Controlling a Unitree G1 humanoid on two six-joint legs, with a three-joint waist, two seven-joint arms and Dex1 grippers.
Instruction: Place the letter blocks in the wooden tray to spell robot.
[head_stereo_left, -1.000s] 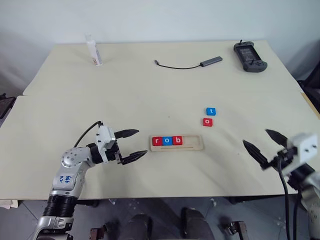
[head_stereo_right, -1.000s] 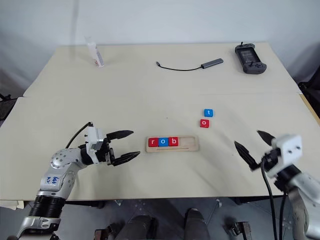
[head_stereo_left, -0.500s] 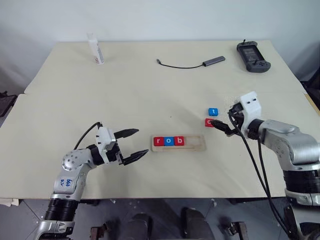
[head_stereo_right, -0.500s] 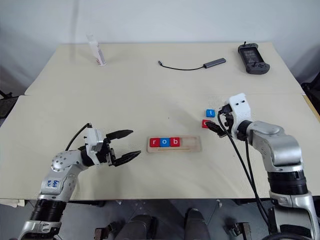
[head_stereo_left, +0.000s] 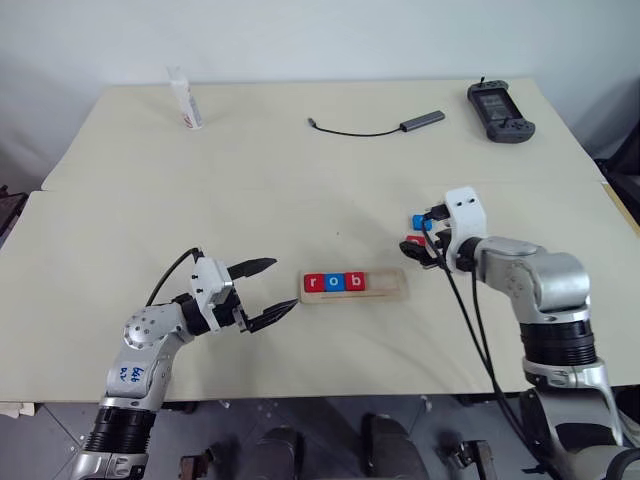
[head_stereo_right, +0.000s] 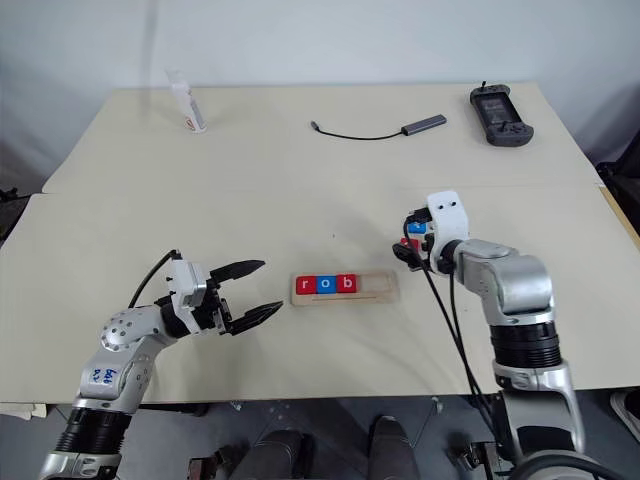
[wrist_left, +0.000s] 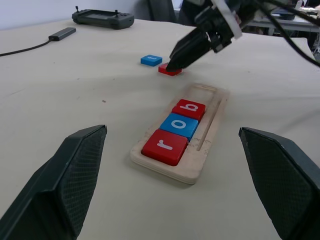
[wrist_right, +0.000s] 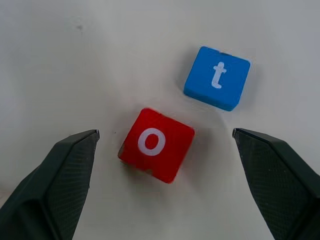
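The right gripper (wrist_right: 162, 150) hangs over the loose tiles with its two black fingers (wrist_right: 55, 185) spread wide, nothing between them but air. Directly below sits the red o tile (wrist_right: 156, 144), flat on the table (head_stereo_left: 300, 190), framed between the fingertips and not touched by either. Just beside it lies the blue t tile (wrist_right: 217, 78), close to the red one but apart from it, turned slightly askew.

Over on the other side, the left gripper (head_stereo_left: 268, 292) hovers just off the near end of the wooden tray (wrist_left: 205, 150), its fingers (wrist_left: 75, 165) also parted wide and holding nothing. In the tray, three tiles sit in a tight row: the red r tile (wrist_left: 165, 146), the blue o tile (wrist_left: 179, 124) and the red b tile (wrist_left: 189, 108), edge against edge. The rest of the tray past the b shows bare wood.

Farther back on the table there's a dark cable with adapter (head_stereo_left: 380, 127), a black handheld controller (head_stereo_left: 500, 111) near the far right corner, and a small white tube (head_stereo_left: 185, 100) standing at the far left.
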